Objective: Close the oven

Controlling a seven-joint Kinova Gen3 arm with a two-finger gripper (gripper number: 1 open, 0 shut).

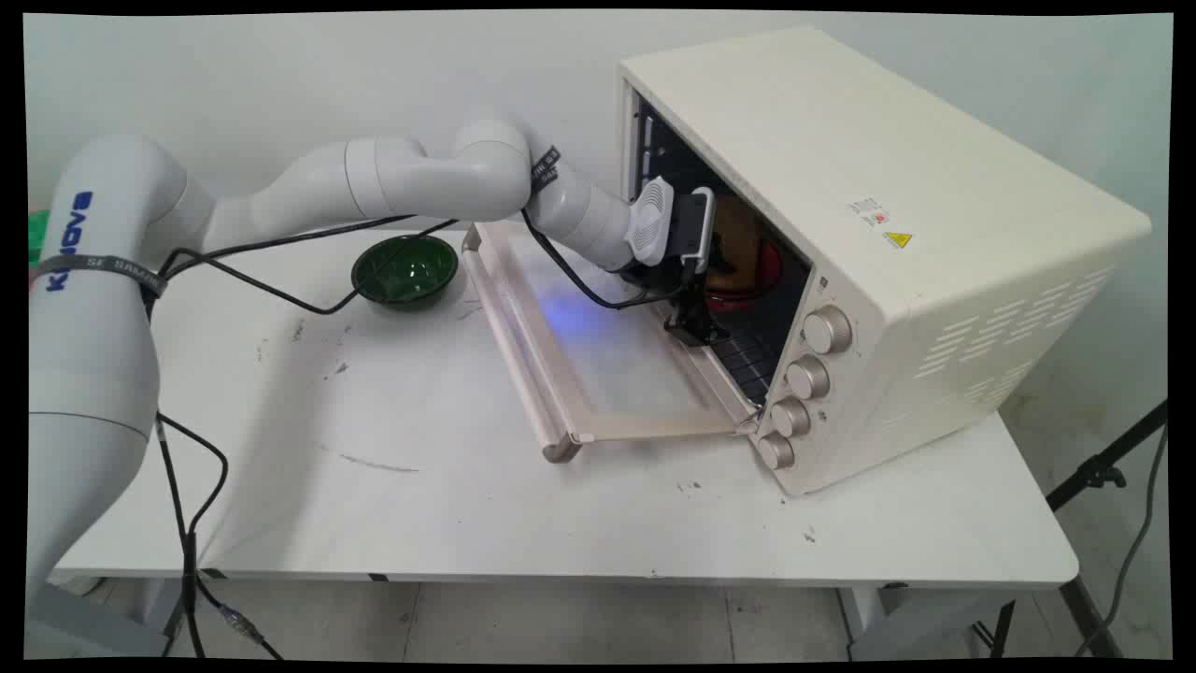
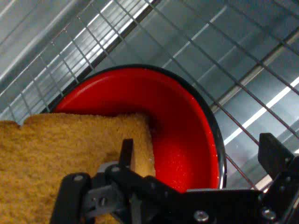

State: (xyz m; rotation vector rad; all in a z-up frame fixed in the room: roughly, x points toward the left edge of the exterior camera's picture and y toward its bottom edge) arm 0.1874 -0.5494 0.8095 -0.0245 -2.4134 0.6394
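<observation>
Pincer [image 2: 196, 156] open by bread slice [image 2: 60, 158] over red bowl [image 2: 182, 135], inside oven [image 1: 869, 234]; green bowl [image 1: 405, 269] outside.

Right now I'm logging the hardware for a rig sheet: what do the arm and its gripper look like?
The arm is glossy white, built of rounded tubular links, with blue KINOVA lettering on the big near link. Black cables hang from it, held by dark printed straps. At the wrist sits a white ribbed disc. The gripper is a black metal linkage with silver bolts and two black fingers.
</observation>
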